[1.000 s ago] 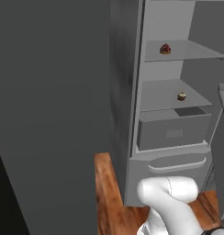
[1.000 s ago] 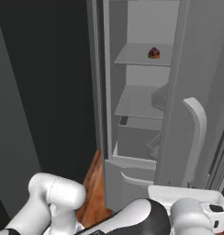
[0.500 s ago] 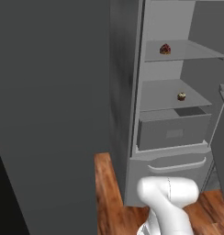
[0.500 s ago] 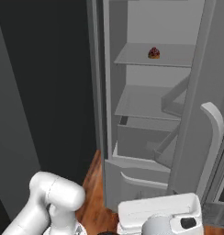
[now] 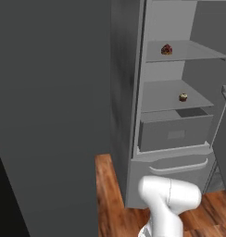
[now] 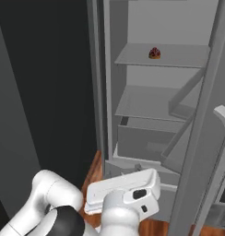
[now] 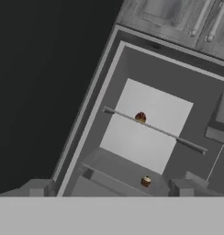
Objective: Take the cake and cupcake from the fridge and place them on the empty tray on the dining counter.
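The fridge [image 5: 128, 92] stands open. On its upper shelf sits the cake [image 5: 166, 49], dark with a red top, also visible as the cake [image 6: 154, 53] and the cake [image 7: 140, 118]. One shelf lower, near the front edge, is the cream-topped cupcake [image 5: 183, 97], seen again as the cupcake [image 7: 146, 181]. My gripper's white hand [image 6: 122, 192] hangs low in front of the fridge, well below and short of both shelves, looking up into them. Its fingers are spread wide, and nothing is visibly held.
The open fridge door with its pale handle [image 6: 222, 152] stands at the right. A closed grey drawer [image 5: 175, 132] sits under the cupcake's shelf. A dark wall [image 5: 45, 102] borders the fridge on the left. Wooden floor [image 5: 110, 194] lies below.
The fridge door has swung wider to the right. My hand has come away from the door handle and moved left, in front of the fridge's lower part.
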Motion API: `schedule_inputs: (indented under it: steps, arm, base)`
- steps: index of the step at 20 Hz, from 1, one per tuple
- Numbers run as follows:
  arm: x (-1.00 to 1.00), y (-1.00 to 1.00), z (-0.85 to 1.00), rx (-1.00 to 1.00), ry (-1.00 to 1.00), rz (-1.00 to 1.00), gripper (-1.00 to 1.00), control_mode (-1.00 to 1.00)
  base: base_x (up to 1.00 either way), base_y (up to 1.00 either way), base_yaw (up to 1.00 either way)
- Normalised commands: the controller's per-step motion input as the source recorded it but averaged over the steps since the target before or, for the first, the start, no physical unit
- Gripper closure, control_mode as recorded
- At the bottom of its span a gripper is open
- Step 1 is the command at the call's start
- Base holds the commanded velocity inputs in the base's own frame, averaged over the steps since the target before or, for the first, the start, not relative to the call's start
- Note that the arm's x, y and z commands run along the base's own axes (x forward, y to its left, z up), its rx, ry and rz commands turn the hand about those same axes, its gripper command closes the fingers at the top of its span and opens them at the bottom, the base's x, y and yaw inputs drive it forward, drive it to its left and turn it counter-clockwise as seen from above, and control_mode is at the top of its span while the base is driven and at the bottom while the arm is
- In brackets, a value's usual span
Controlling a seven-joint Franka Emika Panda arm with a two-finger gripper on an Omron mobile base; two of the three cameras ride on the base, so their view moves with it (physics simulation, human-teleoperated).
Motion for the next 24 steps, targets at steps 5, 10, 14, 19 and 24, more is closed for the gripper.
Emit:
schedule_inputs:
  steps: [5, 10, 14, 19, 24]
  arm:
    - [0.53, 0.01, -0.02, 0.00, 0.01, 0.00, -1.00, -1.00]
    - [0.54, 0.00, -0.08, 0.00, 0.00, -0.01, -1.00, -1.00]
    - [0.55, -0.02, -0.22, 0.00, 0.05, -0.08, -1.00, -1.00]
    - [0.35, -0.06, -0.06, -0.01, 0.17, -0.06, -1.00, -1.00]
    - [0.27, 0.00, -0.14, -0.16, 0.08, 0.00, -1.00, -1.00]
  base:
    - [0.00, 0.00, 0.00]
    - [0.00, 0.00, 0.00]
    - [0.00, 0.00, 0.00]
    - [0.00, 0.00, 0.00]
    - [0.00, 0.00, 0.00]
